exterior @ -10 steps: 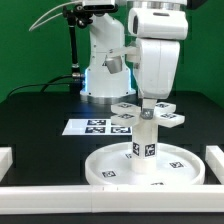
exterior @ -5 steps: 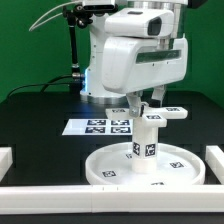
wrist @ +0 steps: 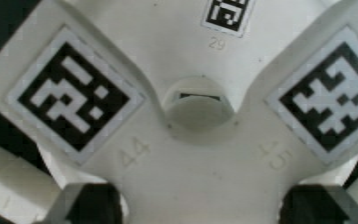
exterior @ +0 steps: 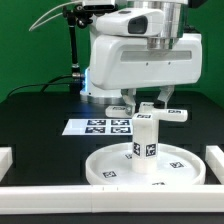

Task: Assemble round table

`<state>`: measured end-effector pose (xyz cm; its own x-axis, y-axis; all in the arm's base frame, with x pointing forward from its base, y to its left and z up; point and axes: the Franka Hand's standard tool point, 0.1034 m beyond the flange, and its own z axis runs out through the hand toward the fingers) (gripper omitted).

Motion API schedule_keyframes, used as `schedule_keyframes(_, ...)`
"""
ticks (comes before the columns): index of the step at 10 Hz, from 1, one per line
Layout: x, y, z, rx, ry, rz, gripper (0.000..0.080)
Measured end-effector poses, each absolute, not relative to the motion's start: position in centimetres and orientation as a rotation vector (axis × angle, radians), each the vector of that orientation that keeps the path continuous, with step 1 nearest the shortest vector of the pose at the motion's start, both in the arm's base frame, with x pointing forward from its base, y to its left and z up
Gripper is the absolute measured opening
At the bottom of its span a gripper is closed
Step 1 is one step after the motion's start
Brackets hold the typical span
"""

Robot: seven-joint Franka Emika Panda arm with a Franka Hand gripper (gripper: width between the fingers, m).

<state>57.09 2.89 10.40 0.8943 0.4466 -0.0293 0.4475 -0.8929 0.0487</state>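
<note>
The Franka arm (exterior: pixel 140 55) is showing smooth white rounded casings with silver metal bands at its joints. Its white base (exterior: pixel 100 60) is glowing light blue on one side. The gripper (exterior: pixel 146 102) is showing dark fingers (wrist: pixel 87 205) with rounded black tips below a boxy white hand.

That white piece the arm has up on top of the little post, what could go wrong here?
1. The lobed cross piece sits on top of the post and appears level; if it is not centred, it may jam rather than seat.
2. The post stands upright in the large disc; a sideways push could perhaps tip it or shift the disc.
3. The fingertips are partly hidden, so a slipping hold would be hard to spot.
</note>
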Motion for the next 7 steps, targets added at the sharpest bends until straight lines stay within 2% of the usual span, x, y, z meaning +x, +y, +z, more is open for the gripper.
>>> schedule_keyframes(3,56.94,2.58,10.36,3.163,0.074,-0.023,0.0440)
schedule_keyframes(7,56.95,2.91,10.35,3.148,-0.365,-0.026,0.0440)
